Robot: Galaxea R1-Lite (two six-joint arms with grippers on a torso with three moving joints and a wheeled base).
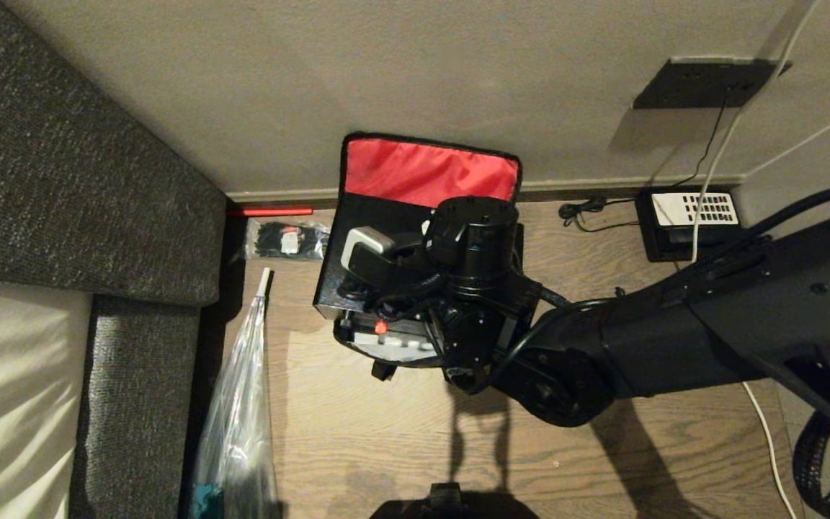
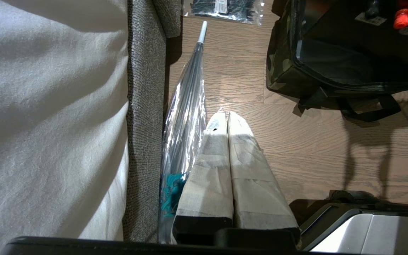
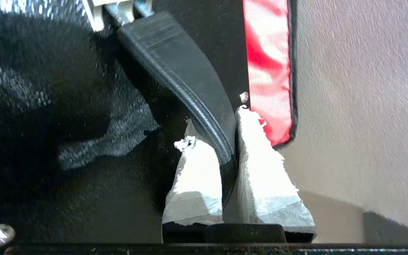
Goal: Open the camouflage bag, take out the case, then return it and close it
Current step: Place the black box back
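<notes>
Right gripper [image 3: 227, 141] clamping case [image 1: 357, 238] handle [image 3: 186, 78]

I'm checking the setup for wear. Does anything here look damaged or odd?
Yes. The tape on the right gripper's fingertips is torn and fluffy at the edges where they pinch the case's handle; the left gripper's tape is smoother. A cable-tie packet and a wrapped umbrella lie loose on the floor beside the bag.

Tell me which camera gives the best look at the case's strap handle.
The right wrist view: the strap handle fills the frame, pinched between the right gripper fingers, with the case behind it. The head view has the arm covering that grip. The left wrist view shows the camouflage bag, not the handle.
</notes>
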